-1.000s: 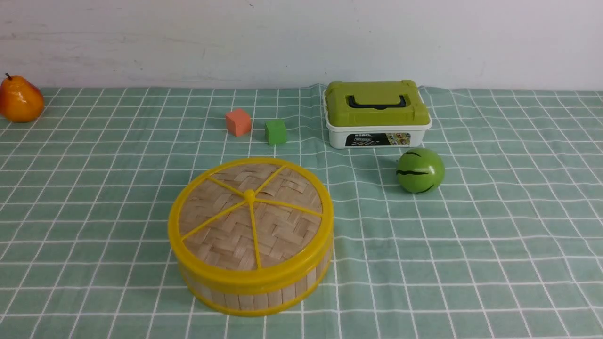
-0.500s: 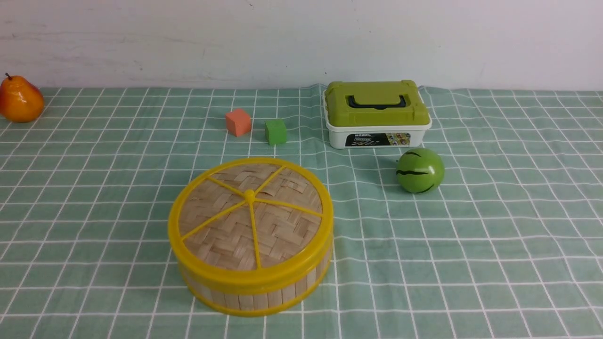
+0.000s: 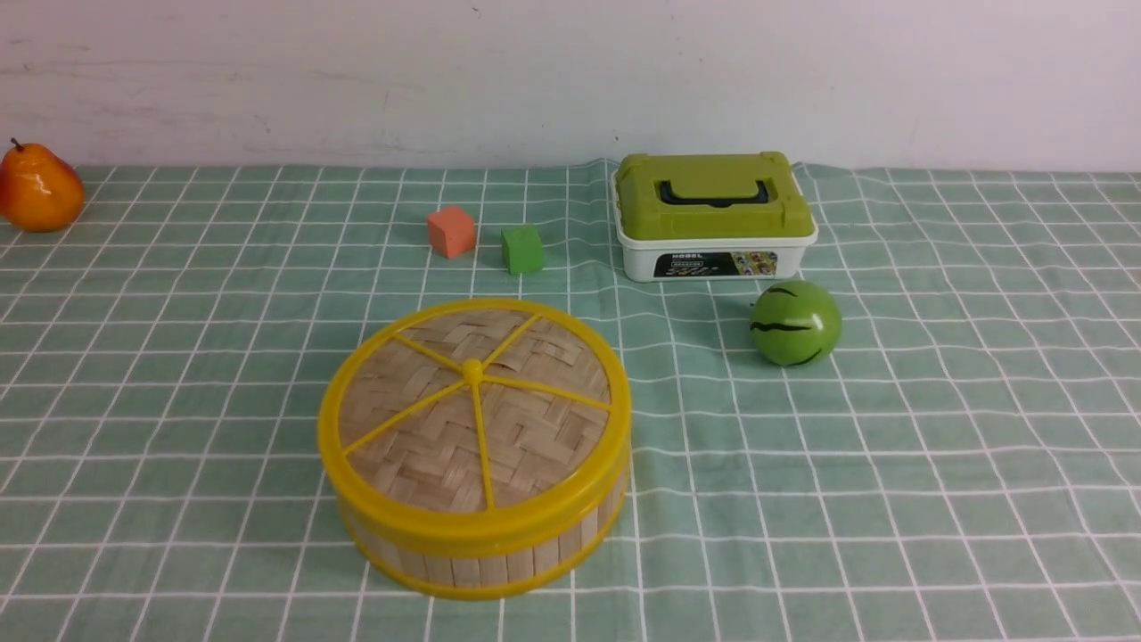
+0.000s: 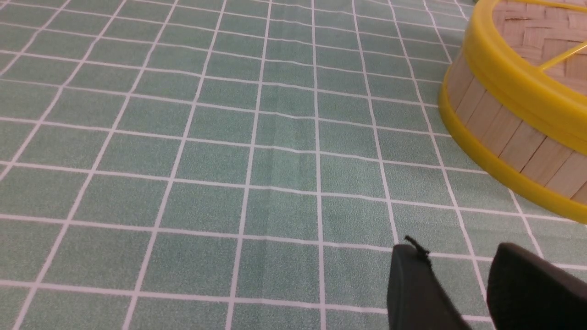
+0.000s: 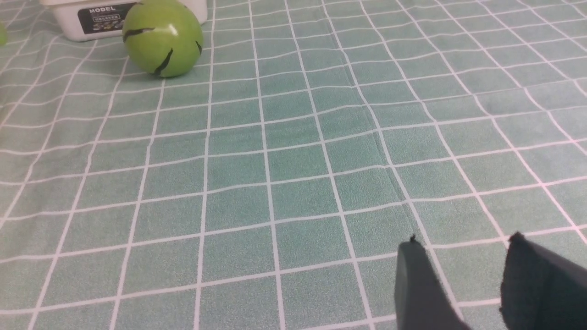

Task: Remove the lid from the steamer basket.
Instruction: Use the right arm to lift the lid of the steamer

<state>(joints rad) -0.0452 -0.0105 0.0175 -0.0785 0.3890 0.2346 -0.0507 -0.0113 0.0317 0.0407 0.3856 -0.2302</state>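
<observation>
well, we found the lid (image 3: 472, 419) seated flush on the steamer basket (image 3: 486, 560), left of centre on the checked cloth (image 3: 891, 446). our left gripper (image 4: 458, 250) hung low near the basket's wall, jaws spread with nothing between them; our right gripper (image 5: 463, 240) was spread and empty too, well apart over bare cloth. we judged the reach was the step in hand: come in level, pinch the thick yellow rim (image 3: 481, 526), then lift straight up so the basket would not drag.
</observation>
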